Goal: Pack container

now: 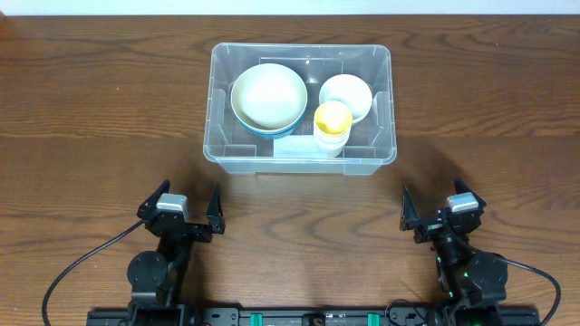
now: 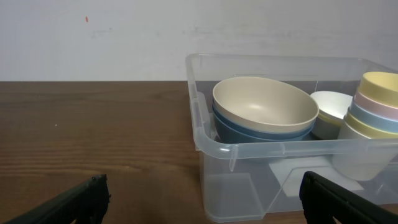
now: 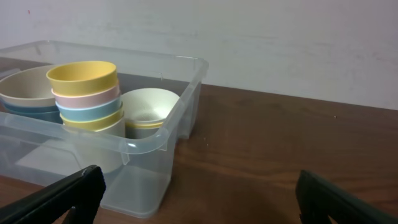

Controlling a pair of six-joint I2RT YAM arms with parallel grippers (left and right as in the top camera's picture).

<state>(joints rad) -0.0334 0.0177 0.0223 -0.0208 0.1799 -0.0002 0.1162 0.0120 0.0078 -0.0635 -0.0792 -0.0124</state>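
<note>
The container [image 1: 299,165] is a clear plastic bin at the table's middle back, also seen in the left wrist view [image 2: 249,149] and the right wrist view [image 3: 149,144]. Inside it a cream bowl [image 1: 269,96] is nested on a blue one, beside a small white bowl [image 1: 345,94] and a stack of cups [image 1: 333,125] with a yellow one on top. My left gripper [image 1: 190,195] stands open near the front left, apart from the bin. My right gripper [image 1: 433,195] stands open at the front right. Neither holds anything.
Dark wooden table [image 1: 100,118] stretches on both sides of the bin. A pale wall [image 2: 124,37] rises behind the table. Black cables [image 1: 72,272] curve outward from both grippers toward the front edge.
</note>
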